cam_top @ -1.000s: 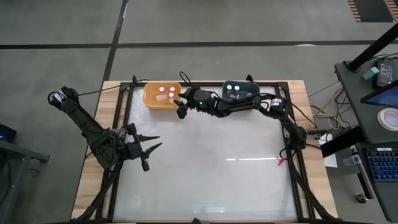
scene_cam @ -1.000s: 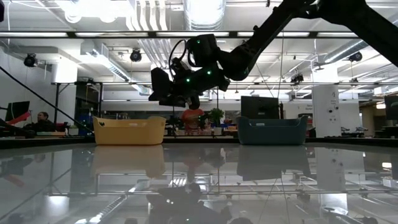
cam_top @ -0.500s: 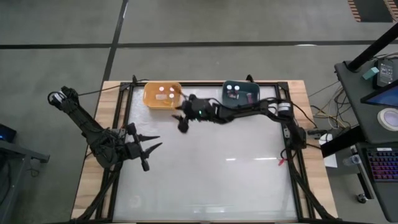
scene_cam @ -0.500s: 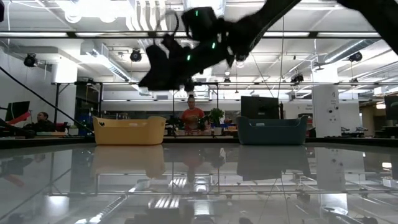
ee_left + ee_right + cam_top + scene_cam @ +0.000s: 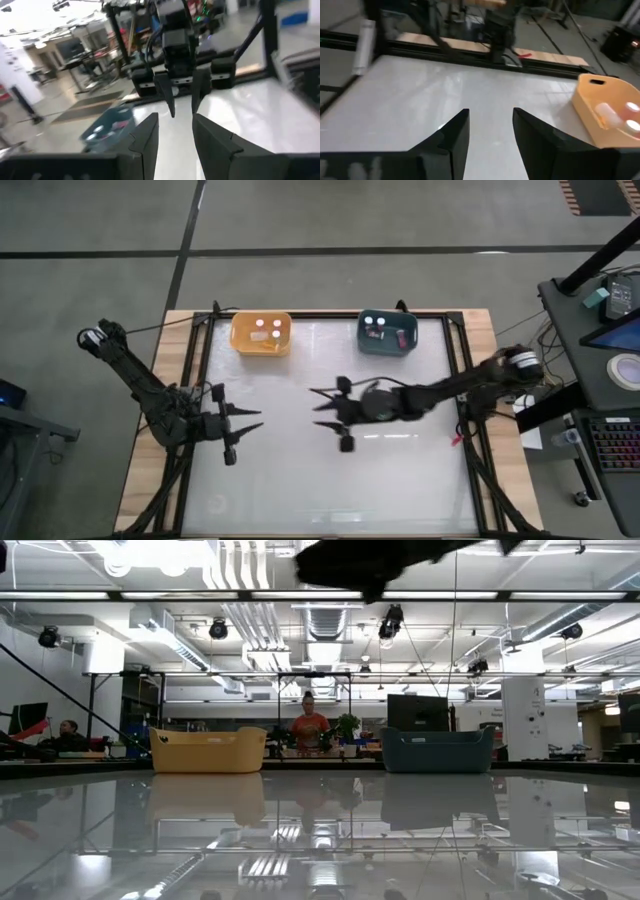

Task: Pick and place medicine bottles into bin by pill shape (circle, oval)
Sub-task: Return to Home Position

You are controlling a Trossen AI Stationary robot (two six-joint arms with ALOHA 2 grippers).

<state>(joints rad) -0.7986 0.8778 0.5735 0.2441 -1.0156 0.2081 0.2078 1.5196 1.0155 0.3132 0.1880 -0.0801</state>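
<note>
I had the left end effector [image 5: 258, 421] and right end effector [image 5: 314, 407] partly open, empty, facing across the table [image 5: 400, 480], bottles [image 5: 259, 324] in the yellow bin [image 5: 262, 351] and blue bin [image 5: 386, 349].

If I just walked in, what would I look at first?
Probably the two dark arms facing each other over the shiny white table: the left gripper and the right gripper, both open and empty. Next, at the table's far edge, the yellow bin and the blue bin, each with little white-capped medicine bottles inside.
</note>
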